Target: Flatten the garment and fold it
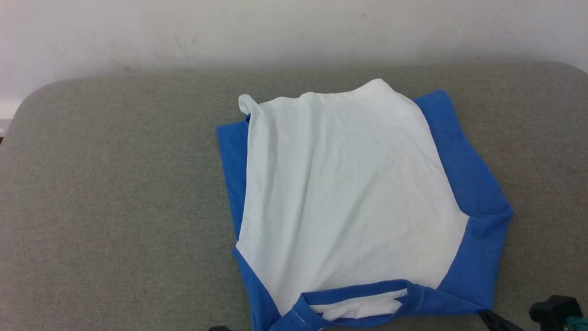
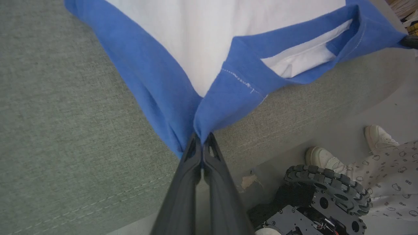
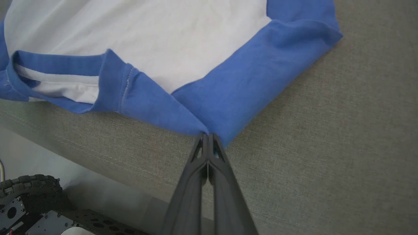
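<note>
Garment: the garment [image 1: 349, 193] lies folded into a rough, compact block on the surface [image 1: 115, 207], a little right of the middle as seen from the head, with its near edge a little back from the surface's front rim.
Colours: a broad white panel faces up, lightly creased, and the blue sleeves [image 1: 473, 184] show as bands along both sides.
Neck: the blue neck trim [image 1: 358, 292] sits at the near edge, gaping slightly, with white cloth showing inside the opening.
Far edge: the white hem lies toward the wall [image 1: 275, 32], and one small white corner [image 1: 245, 103] pokes up at the far left.
Left gripper: the left gripper [image 2: 202, 138] has its two dark fingers pressed together, pinching the blue cloth at the near left corner, just beside the neck opening; the cloth bunches into a point at the tips.
Right gripper: the right gripper [image 3: 208, 137] is likewise squeezed tight on the blue cloth at the near right corner, where the sleeve fold comes to a point.
Surface: grey-green woven fabric, padded, with rounded far corners and a stitched seam along the front.
Below the front rim: a knobbly black wheel [image 2: 326, 189] of the robot's base on a pale floor [image 2: 375, 107].
Person: two white shoes [image 2: 321, 158] and pale patterned trousers [image 2: 392, 182] stand close beside that wheel.
</note>
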